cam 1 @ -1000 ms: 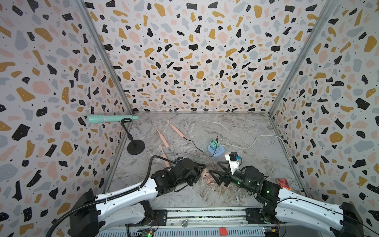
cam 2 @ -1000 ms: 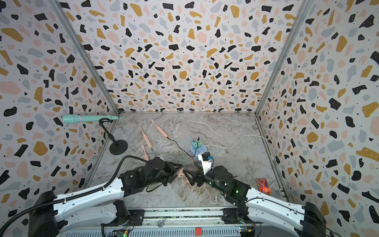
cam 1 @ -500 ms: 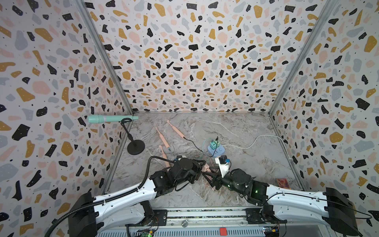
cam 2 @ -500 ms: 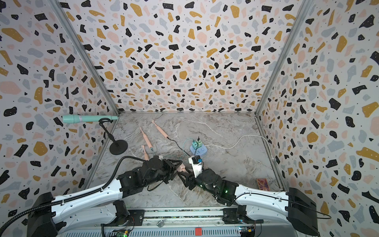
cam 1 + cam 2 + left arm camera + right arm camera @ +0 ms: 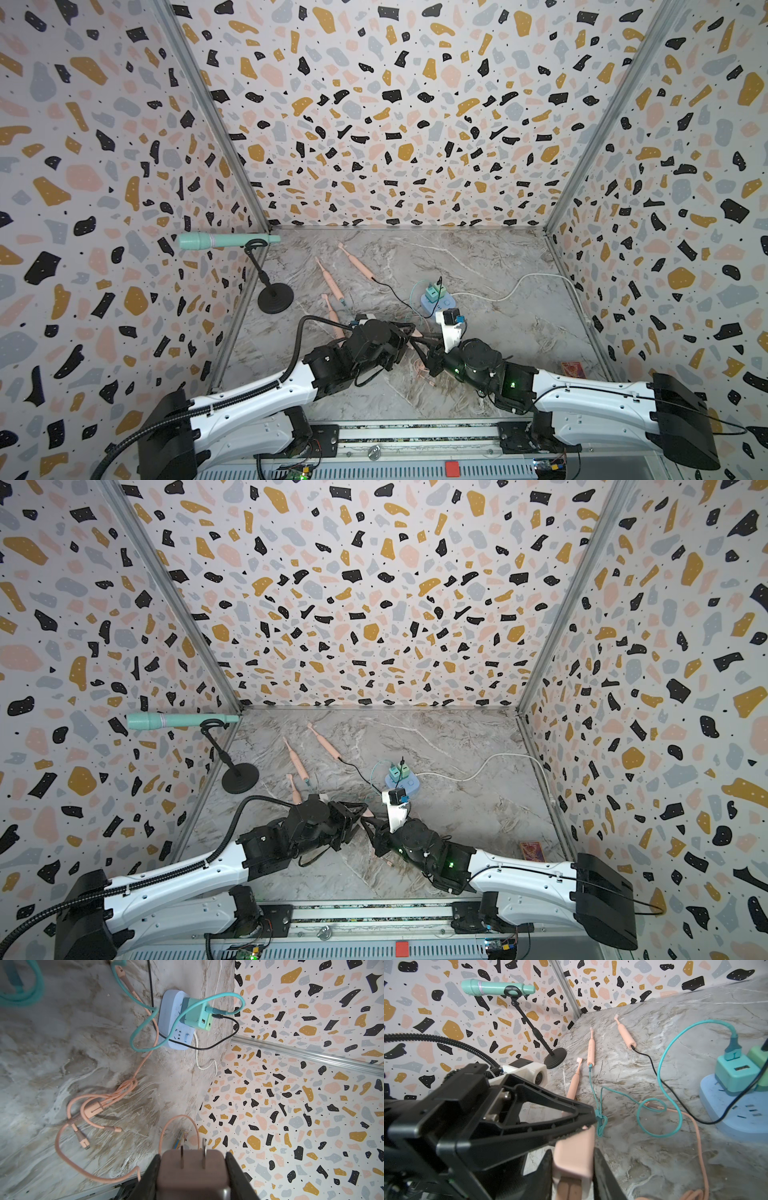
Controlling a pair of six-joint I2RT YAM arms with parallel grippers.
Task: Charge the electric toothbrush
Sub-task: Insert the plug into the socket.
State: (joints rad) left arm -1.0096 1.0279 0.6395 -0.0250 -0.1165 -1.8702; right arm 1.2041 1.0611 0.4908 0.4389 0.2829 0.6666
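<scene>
1. Terrazzo-print walls box in a marbled counter (image 5: 478, 257), and you are working in its near half.
2. A second ago your right arm sat out toward 4 o'clock with its jaws gaping. It has since swung in to the centre, and the right tool (image 5: 574, 1157) has narrowed around the pink charger plug (image 5: 192, 1169), a pad to each side but not yet gripping it.
3. Your left tool (image 5: 192, 1155) has not shifted. It stays clamped on the same plug, prongs pointing away, so both tools meet at it just 6 o'clock of the blue power strip (image 5: 436, 301).
4. There are three pink toothbrushes, all lying flat around 10 o'clock:
   - The far toothbrush (image 5: 359, 262) is on a black cable (image 5: 652, 1064).
   - The middle toothbrush (image 5: 330, 282) is on a teal cable (image 5: 593, 1088).
   - The near toothbrush (image 5: 332, 313) has its base hidden behind your left arm.
5. Two green adapters (image 5: 195, 1014) stand side by side in the strip.
6. One pink cable (image 5: 68, 1147) lies looped near 6 o'clock.
7. One microphone (image 5: 224, 241) sits on its stand at 9 o'clock, and one red card (image 5: 573, 369) lies at 4 o'clock.
</scene>
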